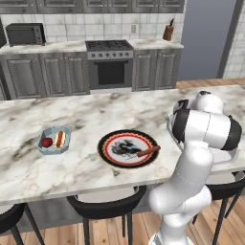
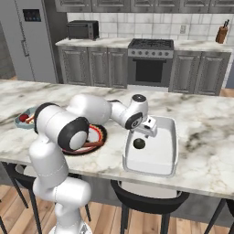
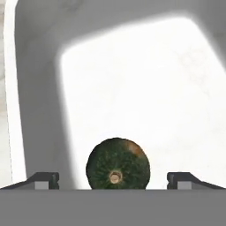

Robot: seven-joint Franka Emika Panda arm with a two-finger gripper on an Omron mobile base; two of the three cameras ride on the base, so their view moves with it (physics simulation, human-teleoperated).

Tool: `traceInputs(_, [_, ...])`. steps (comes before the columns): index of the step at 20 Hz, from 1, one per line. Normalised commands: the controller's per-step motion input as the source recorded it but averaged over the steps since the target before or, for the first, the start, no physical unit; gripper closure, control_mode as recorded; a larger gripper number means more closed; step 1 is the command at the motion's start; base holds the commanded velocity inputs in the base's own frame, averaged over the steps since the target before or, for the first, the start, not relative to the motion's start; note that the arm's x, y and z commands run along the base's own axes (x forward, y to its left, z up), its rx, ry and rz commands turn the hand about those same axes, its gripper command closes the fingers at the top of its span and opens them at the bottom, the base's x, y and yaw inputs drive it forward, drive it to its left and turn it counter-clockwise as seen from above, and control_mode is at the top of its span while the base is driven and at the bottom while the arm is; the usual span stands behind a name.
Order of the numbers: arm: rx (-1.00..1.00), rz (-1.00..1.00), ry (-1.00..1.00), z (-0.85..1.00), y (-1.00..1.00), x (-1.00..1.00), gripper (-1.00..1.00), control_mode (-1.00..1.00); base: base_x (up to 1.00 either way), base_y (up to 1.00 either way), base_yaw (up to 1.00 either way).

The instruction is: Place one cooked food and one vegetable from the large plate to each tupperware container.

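Note:
My gripper (image 2: 141,133) hangs open just above the larger white tupperware container (image 2: 173,151). A dark green round squash (image 3: 117,161) lies on the container's floor (image 3: 132,88), between my spread fingertips (image 3: 44,179) and touching neither. The large plate (image 1: 103,146) sits mid-counter with a brown sausage (image 1: 148,151) on its right side. To its left, the small pale-blue tupperware container (image 1: 68,136) holds a red round vegetable (image 1: 46,142) and a hot dog (image 1: 59,139).
Everything rests on a marble island counter (image 1: 95,115) with black stools (image 1: 105,203) along its near edge. My arm (image 2: 91,112) reaches past the plate. Cabinets, a stove (image 1: 110,62) and a toaster oven (image 1: 25,33) line the far wall.

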Motion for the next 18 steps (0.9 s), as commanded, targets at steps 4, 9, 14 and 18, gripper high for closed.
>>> traceInputs(4, [-0.02, -0.02, -0.12, 0.30, 0.21, -0.21, -1.00, -1.00, 0.00, 0.00, 0.00])
traceInputs(9, [0.00, -0.02, -0.03, 0.80, 0.39, -0.73, -1.00, -1.00, 0.00, 0.00, 0.00])
traceInputs(14, [-0.01, 0.00, 0.00, 0.51, 0.96, -0.75, -1.00, -1.00, 0.00, 0.00, 0.00])
traceInputs(18, [0.00, 0.00, 0.00, 0.44, 1.00, -0.60, -1.00, -1.00, 0.00, 0.00, 0.00])
